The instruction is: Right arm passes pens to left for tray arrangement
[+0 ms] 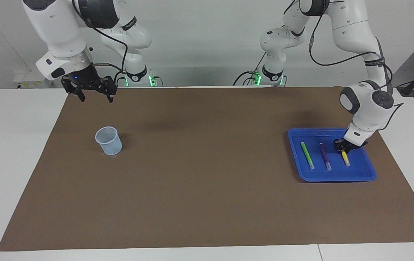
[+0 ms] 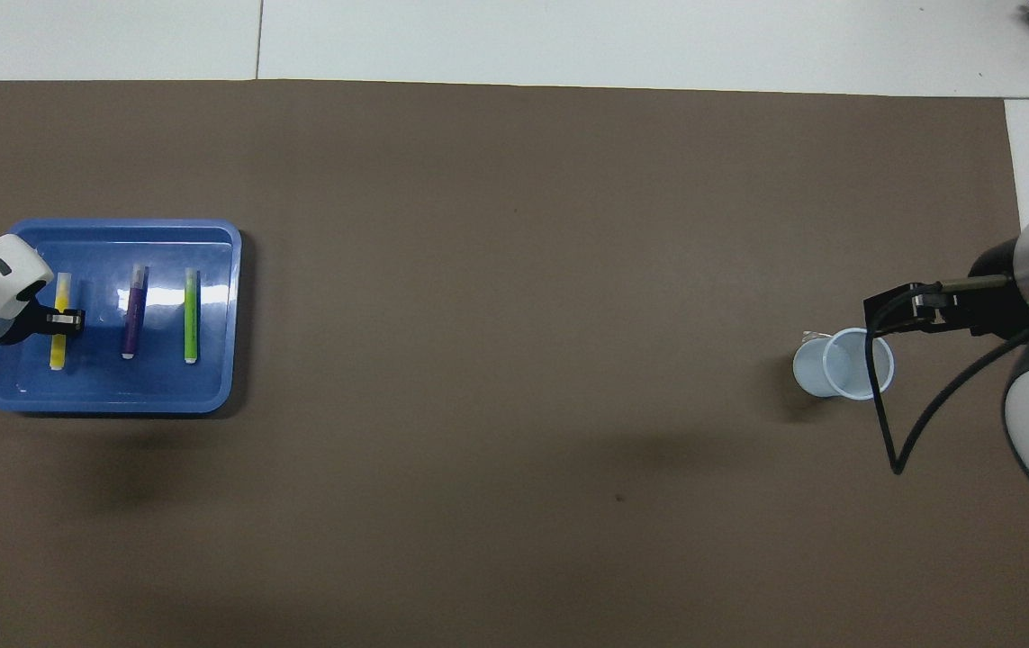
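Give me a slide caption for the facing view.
Left gripper at yellow pen beside purple pen and green pen in blue tray.

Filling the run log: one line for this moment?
left gripper: at yellow pen in tray | green, purple placed | right gripper: open, waiting

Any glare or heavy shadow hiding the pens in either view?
Overhead view: a white glare streak on the tray floor beside the green pen; all pens stay readable. Facing view: no glare there, soft shadows only; the left gripper covers the yellow pen's upper end.
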Available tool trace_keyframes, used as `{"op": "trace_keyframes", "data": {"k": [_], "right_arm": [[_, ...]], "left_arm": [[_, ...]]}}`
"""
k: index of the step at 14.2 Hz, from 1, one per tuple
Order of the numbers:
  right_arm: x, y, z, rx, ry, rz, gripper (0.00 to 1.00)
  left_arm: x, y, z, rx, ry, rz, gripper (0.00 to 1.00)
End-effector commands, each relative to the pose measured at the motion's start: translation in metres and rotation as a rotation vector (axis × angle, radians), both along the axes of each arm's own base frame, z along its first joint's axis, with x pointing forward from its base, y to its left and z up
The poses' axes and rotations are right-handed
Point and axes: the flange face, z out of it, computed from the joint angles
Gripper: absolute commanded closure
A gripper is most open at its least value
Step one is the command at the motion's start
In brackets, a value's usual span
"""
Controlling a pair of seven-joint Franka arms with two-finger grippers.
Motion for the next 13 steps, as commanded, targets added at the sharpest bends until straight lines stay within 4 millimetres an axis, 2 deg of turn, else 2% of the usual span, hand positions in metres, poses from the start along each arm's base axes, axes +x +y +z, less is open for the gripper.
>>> {"op": "trace_keyframes", "data": {"k": [1, 2, 3, 4, 5, 9, 13], "right_arm": [[-0.006, -0.008, 0.003, -0.014, 0.002, 0.010, 0.00], [-0.006, -0.007, 0.003, -0.007, 0.000, 0.009, 0.00], [-0.006, -0.007, 0.003, -0.005, 0.000, 0.009, 0.00], [-0.006, -0.007, 0.003, -0.005, 0.000, 0.009, 0.00], [-0.006, -0.006, 0.004, -0.005, -0.003, 0.011, 0.00], [-0.005, -0.007, 0.004, -0.005, -0.008, 0.006, 0.00], [-0.005, -0.007, 0.004, -0.005, -0.008, 0.007, 0.00]], "left_arm": [[0.001, -0.001, -0.011, 0.010, -0.010, -0.018, 0.57], [0.001, -0.001, -0.011, 0.010, -0.009, -0.020, 0.57], [0.002, 0.001, -0.009, 0.010, -0.007, -0.020, 0.50], [0.002, 0.000, -0.008, 0.009, -0.004, -0.020, 0.24], [0.002, 0.000, -0.008, 0.009, 0.002, -0.017, 0.10], [0.009, -0.002, 0.011, 0.001, 0.049, -0.006, 0.00], [0.013, -0.008, 0.041, -0.002, 0.077, -0.002, 0.00]]}}
